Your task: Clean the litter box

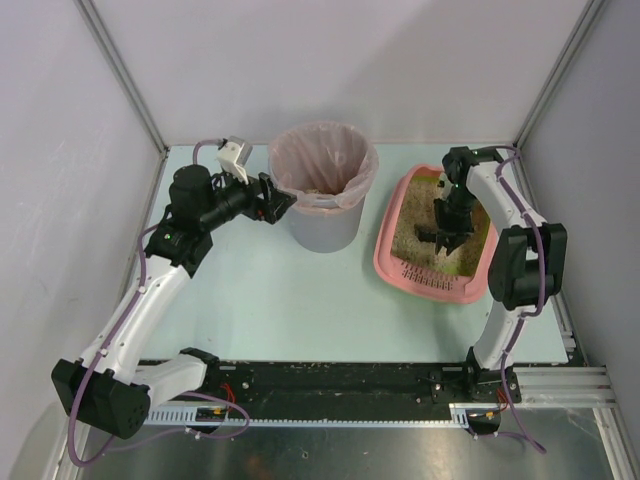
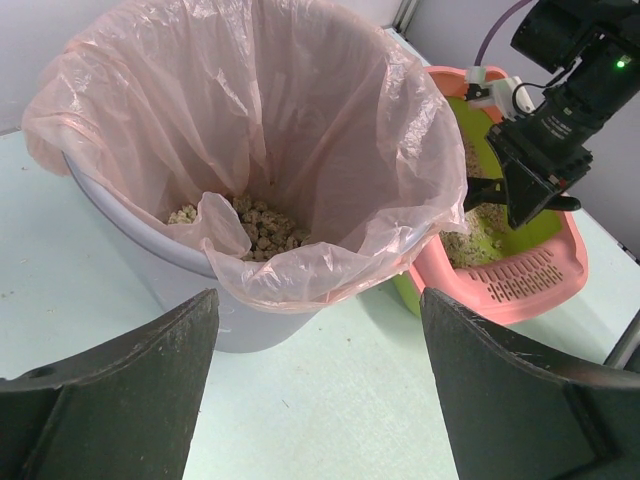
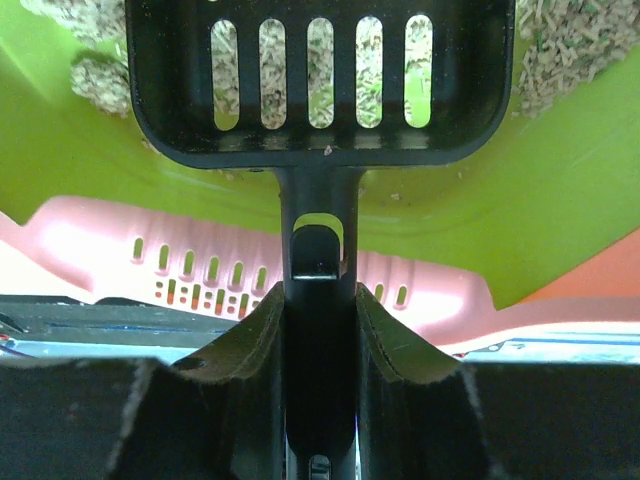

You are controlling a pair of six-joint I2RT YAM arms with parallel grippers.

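The pink litter box (image 1: 388, 262) with a green inner wall (image 3: 560, 190) and beige granules lies at the right of the table; it also shows in the left wrist view (image 2: 560, 290). My right gripper (image 1: 446, 238) is over the box and is shut on the handle of a black slotted scoop (image 3: 320, 90), whose head hangs empty above the granules near the slotted pink ledge (image 3: 200, 262). My left gripper (image 1: 283, 203) is open and empty, held just left of the grey bin (image 1: 322, 232); its fingers (image 2: 120, 400) frame the bin's base.
The grey bin with a pinkish bag (image 2: 250, 150) stands mid-table and holds litter clumps (image 2: 262, 228). Grey enclosure walls close in on the left, right and back. A black rail (image 1: 330, 385) runs along the near edge.
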